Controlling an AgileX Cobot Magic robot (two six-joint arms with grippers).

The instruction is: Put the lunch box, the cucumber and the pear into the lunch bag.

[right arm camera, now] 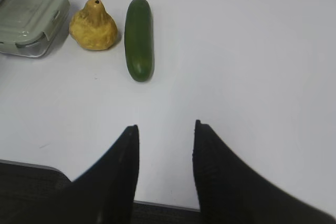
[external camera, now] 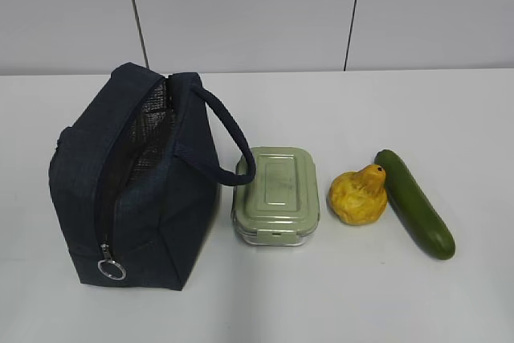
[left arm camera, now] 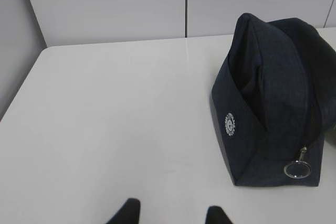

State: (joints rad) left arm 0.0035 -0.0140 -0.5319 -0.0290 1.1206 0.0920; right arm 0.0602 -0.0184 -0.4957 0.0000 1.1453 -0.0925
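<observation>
Worktop (external camera: 418, 303): we record a white surface carrying four items in a row, with grey wall panels behind.
Lunch bag (external camera: 88, 190): we note a boxy dark navy fabric bag standing at the left end of the row; its zipper is undone, showing the silver lining; a metal ring pull (external camera: 112, 269) hangs low at its front; one loop handle (external camera: 229, 138) arches over towards the lunch box. In the left wrist view we see a small round white emblem (left arm camera: 230, 124) on its side.
Cucumber (external camera: 414, 202): we list a long dark green piece lying at the right end of the row, just beside the pear.
Lunch box (external camera: 275, 195): we find a pale green lid over a clear base, closed, just right of the bag, between bag and pear.
Pear (external camera: 359, 194): we log a lumpy yellow fruit lying between lunch box and cucumber, apart from the box.
Left gripper (left arm camera: 169, 215): we see two dark fingertips spread apart over bare worktop, holding nothing, left of the bag.
Right gripper (right arm camera: 164, 145): we see its fingers parted and empty, near the worktop edge, well apart from the cucumber.
</observation>
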